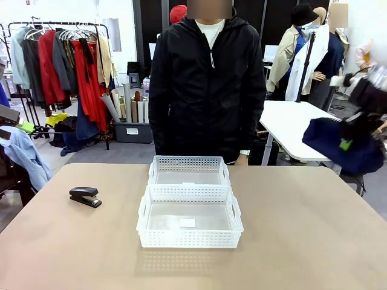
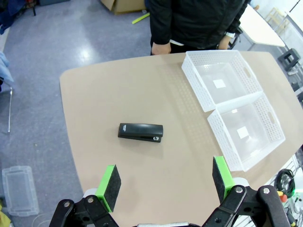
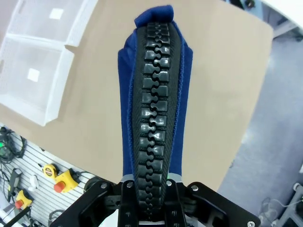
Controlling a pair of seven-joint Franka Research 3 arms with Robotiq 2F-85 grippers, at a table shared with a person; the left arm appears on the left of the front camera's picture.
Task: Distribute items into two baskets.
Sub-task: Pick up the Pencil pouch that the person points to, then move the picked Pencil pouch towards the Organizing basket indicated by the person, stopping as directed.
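Navy blue soft fabric zip pouch (image 3: 154, 94) hangs pinched at its zipper in the right jaws, off the table's (image 1: 302, 229) right edge, probably bound for a white perforated plastic basket (image 1: 189, 240); left jaws hover spread short of the black stapler (image 2: 140, 132).

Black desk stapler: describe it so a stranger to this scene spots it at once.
Start at the tan table with two white perforated plastic baskets at its middle. To the robot's left of them, alone on bare tabletop, lies the black desk stapler: small, low and dark, unlike the pale baskets.
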